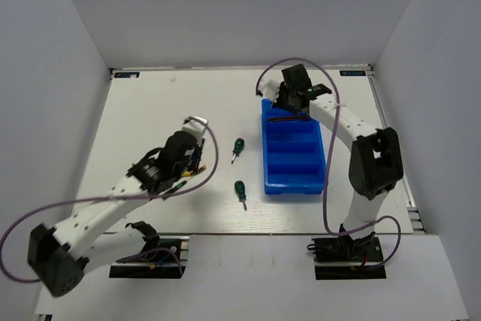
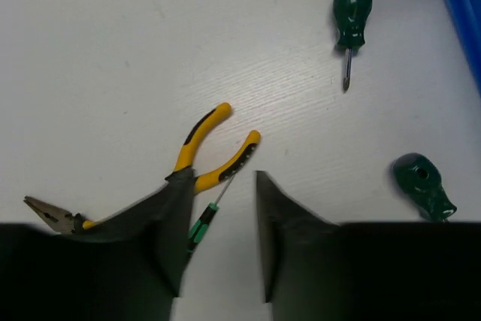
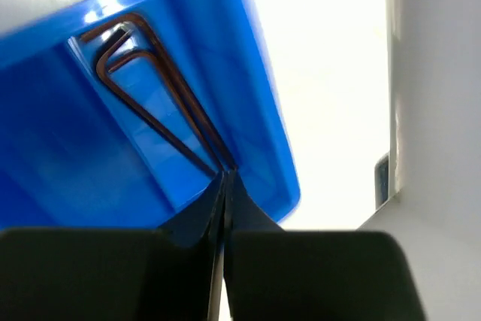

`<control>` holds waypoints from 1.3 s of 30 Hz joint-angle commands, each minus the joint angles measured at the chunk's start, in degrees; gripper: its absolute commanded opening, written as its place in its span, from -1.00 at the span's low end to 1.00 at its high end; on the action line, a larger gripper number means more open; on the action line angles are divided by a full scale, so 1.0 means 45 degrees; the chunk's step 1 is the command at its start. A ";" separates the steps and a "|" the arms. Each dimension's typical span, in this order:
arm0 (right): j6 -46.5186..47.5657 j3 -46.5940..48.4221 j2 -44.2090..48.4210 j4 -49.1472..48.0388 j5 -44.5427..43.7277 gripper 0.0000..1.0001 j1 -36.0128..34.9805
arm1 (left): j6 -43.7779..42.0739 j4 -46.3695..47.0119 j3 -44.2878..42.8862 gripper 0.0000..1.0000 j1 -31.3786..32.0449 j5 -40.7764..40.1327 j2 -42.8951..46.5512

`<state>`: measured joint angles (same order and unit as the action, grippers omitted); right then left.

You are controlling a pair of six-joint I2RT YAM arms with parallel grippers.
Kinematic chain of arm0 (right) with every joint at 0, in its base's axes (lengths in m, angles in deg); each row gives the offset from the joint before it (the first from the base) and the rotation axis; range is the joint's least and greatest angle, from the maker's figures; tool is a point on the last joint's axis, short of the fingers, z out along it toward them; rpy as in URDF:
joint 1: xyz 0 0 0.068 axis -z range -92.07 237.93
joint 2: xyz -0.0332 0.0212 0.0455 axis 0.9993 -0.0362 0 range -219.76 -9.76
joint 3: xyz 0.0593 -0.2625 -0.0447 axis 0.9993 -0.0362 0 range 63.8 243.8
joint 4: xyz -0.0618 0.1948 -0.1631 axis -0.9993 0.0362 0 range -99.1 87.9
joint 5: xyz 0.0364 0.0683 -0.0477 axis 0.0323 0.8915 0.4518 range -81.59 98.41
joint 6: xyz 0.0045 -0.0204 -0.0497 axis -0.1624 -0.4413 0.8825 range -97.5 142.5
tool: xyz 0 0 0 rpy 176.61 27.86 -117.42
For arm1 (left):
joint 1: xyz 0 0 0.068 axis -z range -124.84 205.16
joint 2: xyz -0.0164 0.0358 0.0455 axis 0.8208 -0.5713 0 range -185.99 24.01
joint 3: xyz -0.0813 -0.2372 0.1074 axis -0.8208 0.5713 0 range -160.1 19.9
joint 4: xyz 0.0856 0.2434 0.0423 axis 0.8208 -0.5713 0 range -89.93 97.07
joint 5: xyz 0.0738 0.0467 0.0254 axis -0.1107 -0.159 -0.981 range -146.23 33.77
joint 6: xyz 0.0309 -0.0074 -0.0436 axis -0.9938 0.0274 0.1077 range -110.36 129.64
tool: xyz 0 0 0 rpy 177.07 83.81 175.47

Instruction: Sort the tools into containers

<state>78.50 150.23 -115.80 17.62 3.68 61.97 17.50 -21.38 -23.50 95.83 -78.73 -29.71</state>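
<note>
1. White tabletop with white walls on three sides. The small dark labels at the far corners are too small to read.
2. On the left gripper the fingers are partly open with nothing clamped.
3. Between those fingers, nearer the left one, lies the slim dark-green tool. Its long axis is diagonal, with the metal shaft pointing ahead and right. Its rear end is hidden under the finger.
4. Just ahead of the left finger are the yellow-handled pliers. The handles fan out ahead and the nose pokes out left of the finger. The pivot is covered by the finger.
5. Well ahead of the right finger is the far stubby green-handled screwdriver, handle away and blade pointing back toward the fingers.
6. Just right of the right finger is the near stubby green-handled screwdriver. Only the handle shows; the blade is cut off by the gripper body.
7. On the right gripper the fingers are pressed together, hairline gap only. The tips are above the far end compartment of the bright blue rectangular plastic tray.
8. In that compartment are three thin dark L-shaped hex keys, nested. The bends point away from the fingertips and the long arms converge at them. I can't tell whether any key is pinched.
</note>
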 commanded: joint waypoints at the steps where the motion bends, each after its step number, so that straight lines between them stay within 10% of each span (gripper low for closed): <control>1: -0.7510 0.0711 0.1436 0.0362 -0.0633 -1.00 0.0162 | 0.0127 -0.0573 -0.1350 0.11 -0.0013 0.0819 -0.2393; 3: -0.9004 0.1437 0.1648 0.3433 0.1660 -0.81 0.0473 | 0.0245 -0.0032 -0.1818 0.50 -0.0013 0.1794 -0.3372; 6: -1.0042 -0.0272 0.2988 0.3927 0.4183 0.76 0.1194 | 0.0479 0.1858 -0.2288 0.58 -0.0013 0.2950 -0.4409; 8: -1.0606 -0.1587 0.3620 0.3302 0.4992 0.74 0.1411 | 0.0752 0.2859 -0.2599 0.58 -0.0013 0.3222 -0.5187; 10: -1.1211 -0.3087 0.4714 0.3126 0.5348 -0.76 0.1880 | 0.0891 0.3741 -0.2971 0.54 -0.0013 0.3067 -0.6008; 11: -1.1545 -0.3403 0.4949 0.2989 0.5406 -1.00 0.1978 | 0.0891 0.3956 -0.3379 0.52 0.0103 0.3067 -0.6458; 21: -1.1939 -0.6355 0.8739 0.1778 0.6890 -0.63 0.3872 | 0.1184 0.4290 -0.5415 0.34 0.0164 0.3047 -1.0659; 39: -1.2310 -0.6863 0.9345 0.1601 0.9058 -0.61 0.5533 | 0.1437 0.2729 -0.6742 0.09 0.0163 0.1955 -1.3005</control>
<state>23.93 119.37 -75.03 26.34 41.25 85.95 23.75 -6.45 -51.61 96.74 -68.13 -88.63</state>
